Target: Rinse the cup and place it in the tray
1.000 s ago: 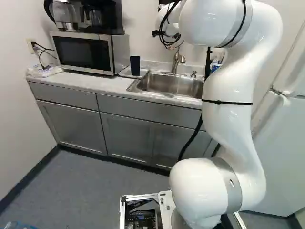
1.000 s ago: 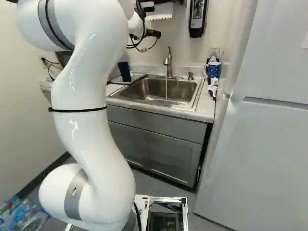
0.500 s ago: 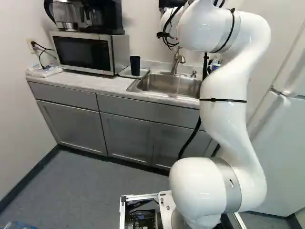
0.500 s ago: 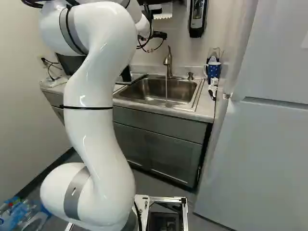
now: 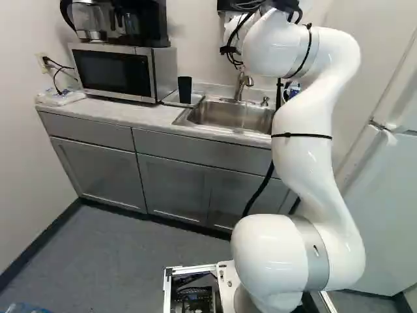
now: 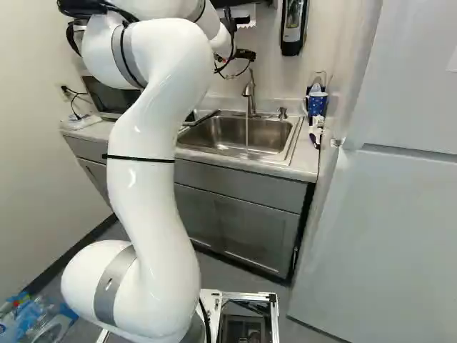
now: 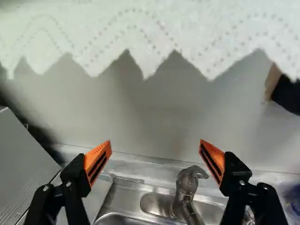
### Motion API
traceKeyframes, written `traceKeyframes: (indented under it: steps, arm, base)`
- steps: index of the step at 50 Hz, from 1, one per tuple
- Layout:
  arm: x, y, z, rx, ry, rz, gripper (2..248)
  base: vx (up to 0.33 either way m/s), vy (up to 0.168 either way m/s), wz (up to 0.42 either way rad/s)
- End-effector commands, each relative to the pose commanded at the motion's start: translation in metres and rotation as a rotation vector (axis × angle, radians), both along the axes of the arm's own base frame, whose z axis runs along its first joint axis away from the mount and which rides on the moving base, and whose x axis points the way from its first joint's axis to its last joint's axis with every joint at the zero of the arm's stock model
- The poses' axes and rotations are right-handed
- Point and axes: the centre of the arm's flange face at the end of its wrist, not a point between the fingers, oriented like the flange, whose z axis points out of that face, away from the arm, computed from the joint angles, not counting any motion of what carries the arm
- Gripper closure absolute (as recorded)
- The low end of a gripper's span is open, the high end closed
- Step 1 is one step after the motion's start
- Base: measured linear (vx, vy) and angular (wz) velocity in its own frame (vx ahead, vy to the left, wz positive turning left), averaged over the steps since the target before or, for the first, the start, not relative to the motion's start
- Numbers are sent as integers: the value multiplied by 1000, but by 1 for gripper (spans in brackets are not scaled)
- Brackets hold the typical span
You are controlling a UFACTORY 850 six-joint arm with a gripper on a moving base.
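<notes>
The dark cup (image 5: 184,90) stands upright, long axis vertical, in the tray (image 5: 170,98). By the left base view's clock face, the faucet (image 5: 241,85) lies at three o'clock from it, the arm's wrist (image 5: 232,32) between one and two. The gripper (image 7: 155,141) is spread wide, pinching nothing; the faucet's top sits off its midline. Water (image 6: 247,133) runs, so the coming move probably turns off the faucet.

Dark cup (image 5: 184,90), upright, on flat tray (image 5: 171,100)
</notes>
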Motion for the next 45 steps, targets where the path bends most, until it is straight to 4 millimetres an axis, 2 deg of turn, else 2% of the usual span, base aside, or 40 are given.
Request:
traceKeyframes:
  steps: [45]
  arm:
    - [0, 0, -5, 54, 51, -5, 3]
  base:
    - [0, 0, 0]
